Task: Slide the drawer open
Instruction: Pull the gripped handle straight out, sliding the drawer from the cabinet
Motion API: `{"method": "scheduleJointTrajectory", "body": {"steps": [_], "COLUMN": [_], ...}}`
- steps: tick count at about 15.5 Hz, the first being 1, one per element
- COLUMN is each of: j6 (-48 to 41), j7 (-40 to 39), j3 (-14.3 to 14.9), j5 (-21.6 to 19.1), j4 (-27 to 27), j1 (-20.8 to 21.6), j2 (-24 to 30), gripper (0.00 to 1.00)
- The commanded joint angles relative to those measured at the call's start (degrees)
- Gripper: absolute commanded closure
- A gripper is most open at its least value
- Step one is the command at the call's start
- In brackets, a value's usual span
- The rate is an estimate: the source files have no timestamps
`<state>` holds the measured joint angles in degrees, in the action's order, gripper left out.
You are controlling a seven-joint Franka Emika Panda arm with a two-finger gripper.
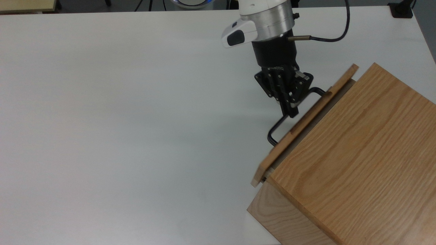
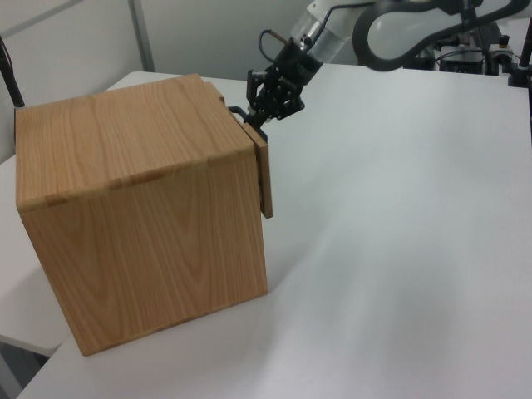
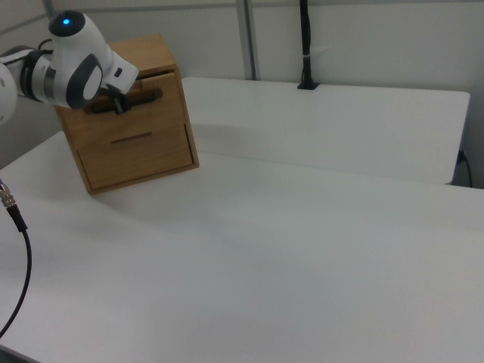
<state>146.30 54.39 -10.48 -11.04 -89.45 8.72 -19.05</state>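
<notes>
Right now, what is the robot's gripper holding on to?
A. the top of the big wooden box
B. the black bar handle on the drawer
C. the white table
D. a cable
B: in the top view the gripper is closed around the black bar handle of the drawer, which stands slightly out from the big wooden box.

White arm shell (image 1: 253, 8) ending in a brushed silver wrist ring. Grey-white side module with a dark oval window. Black end effector (image 1: 290, 109): cylindrical body, white lettering, screw-studded linkages. Brass-tipped black cable (image 1: 335, 34) plugged in. Blue light on a rounded joint (image 3: 66, 20).
</notes>
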Motion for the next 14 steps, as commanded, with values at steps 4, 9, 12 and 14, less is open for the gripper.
{"method": "scheduleJointTrajectory", "body": {"steps": [4,9,12,14], "j6": [-13.75,-20.96,-23.95,-26.58], "j7": [-2.71,-4.72,-7.18,-9.64], "j3": [0.29,0.29,0.38,0.38], "j5": [0.31,0.23,0.23,0.23], "j4": [-3.10,-3.62,-5.81,-7.05], "j1": [-4.14,-7.39,-9.50,-10.64], "j2": [5.86,8.75,11.39,12.71], "gripper": [0.99,0.99,0.99,0.99]}}
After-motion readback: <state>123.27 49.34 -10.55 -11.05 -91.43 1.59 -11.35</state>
